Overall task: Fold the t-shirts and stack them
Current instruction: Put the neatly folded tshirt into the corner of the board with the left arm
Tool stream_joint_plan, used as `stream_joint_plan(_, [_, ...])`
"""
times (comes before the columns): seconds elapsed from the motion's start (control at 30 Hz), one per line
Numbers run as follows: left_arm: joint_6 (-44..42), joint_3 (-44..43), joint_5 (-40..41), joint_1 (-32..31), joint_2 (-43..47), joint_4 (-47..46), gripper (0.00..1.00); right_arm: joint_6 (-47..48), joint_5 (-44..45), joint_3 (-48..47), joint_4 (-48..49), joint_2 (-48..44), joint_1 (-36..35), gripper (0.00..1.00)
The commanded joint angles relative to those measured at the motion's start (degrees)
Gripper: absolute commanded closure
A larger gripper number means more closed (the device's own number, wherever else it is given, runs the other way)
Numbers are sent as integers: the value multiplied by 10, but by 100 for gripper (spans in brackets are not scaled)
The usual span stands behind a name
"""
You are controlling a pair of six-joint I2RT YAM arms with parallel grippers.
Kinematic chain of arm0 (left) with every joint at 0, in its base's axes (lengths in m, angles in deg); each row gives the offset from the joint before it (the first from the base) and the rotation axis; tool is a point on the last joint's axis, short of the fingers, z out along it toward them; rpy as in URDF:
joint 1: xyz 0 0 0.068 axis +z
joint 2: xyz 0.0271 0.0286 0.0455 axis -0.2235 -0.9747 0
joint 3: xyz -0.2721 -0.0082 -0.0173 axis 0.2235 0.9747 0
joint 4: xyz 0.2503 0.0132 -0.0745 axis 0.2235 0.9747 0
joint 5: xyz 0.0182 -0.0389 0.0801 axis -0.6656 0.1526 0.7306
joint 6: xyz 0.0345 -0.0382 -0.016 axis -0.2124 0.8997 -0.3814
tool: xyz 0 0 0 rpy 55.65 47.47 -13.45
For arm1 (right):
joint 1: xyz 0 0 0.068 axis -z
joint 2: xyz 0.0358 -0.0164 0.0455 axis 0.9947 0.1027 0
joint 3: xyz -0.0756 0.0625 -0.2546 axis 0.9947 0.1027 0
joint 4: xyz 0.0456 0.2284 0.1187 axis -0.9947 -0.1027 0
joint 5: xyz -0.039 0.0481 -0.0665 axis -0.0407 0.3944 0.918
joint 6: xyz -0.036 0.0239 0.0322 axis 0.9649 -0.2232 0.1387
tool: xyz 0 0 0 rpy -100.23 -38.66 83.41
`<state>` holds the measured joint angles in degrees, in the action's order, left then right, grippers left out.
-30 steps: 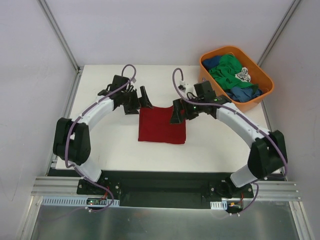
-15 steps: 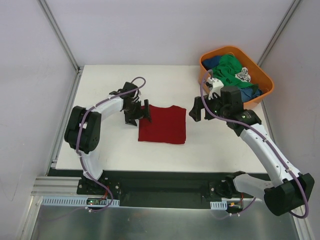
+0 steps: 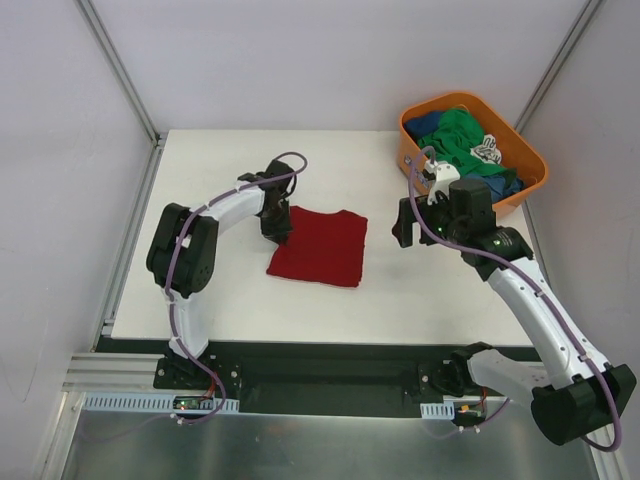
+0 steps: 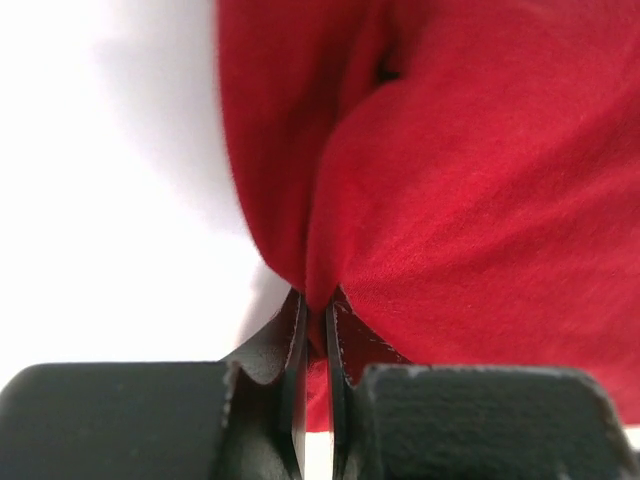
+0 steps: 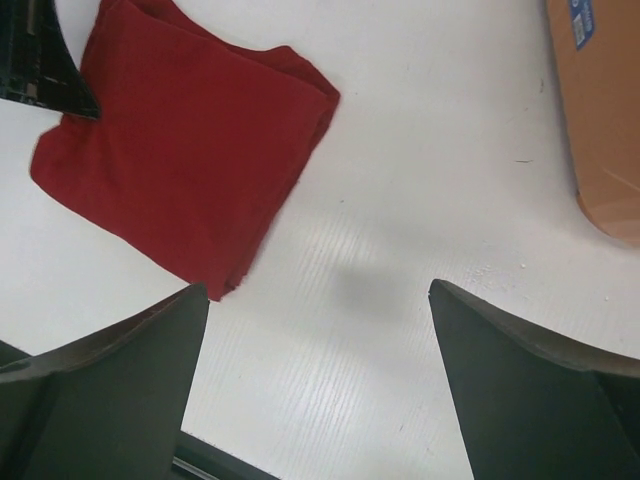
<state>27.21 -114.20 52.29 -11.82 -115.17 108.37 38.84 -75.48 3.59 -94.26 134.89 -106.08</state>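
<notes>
A dark red t-shirt (image 3: 318,248) lies folded into a rough square on the white table. My left gripper (image 3: 279,228) is at the middle of its left edge. In the left wrist view that gripper (image 4: 317,300) is shut, with a pinch of the red t-shirt (image 4: 470,180) between its black fingers. My right gripper (image 3: 405,222) hovers to the right of the shirt. It (image 5: 318,290) is open and empty over bare table, with the red t-shirt (image 5: 180,150) off to its left. Green (image 3: 455,140) and blue (image 3: 490,187) t-shirts lie crumpled in the tub.
An orange plastic tub (image 3: 412,135) stands at the table's far right corner; its wall (image 5: 600,120) shows at the right edge of the right wrist view. A black and white cloth (image 3: 487,150) lies in it too. Metal frame posts rise at both back corners.
My left gripper has shut on the middle of the red shirt's left edge, and the shirt has skewed slightly toward the left. My right gripper has drawn away from the shirt, rightward toward the tub.
</notes>
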Motion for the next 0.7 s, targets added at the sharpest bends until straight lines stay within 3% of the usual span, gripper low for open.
stream_joint_plan(0.0, [-9, -52, 93, 49, -7, 47, 100, 14, 32, 2, -4, -20, 4, 4])
stream_joint_plan(0.17, [-67, -107, 139, 109, -24, 51, 100, 24, 53, 2, -6, -19, 4, 3])
stream_joint_plan(0.4, [-137, -258, 155, 187, -96, 58, 100, 36, 108, -5, -17, -4, 5, 3])
stream_joint_plan(0.67, [-127, -412, 197, 272, -175, 75, 100, 23, 132, -8, -21, 1, 4, 3])
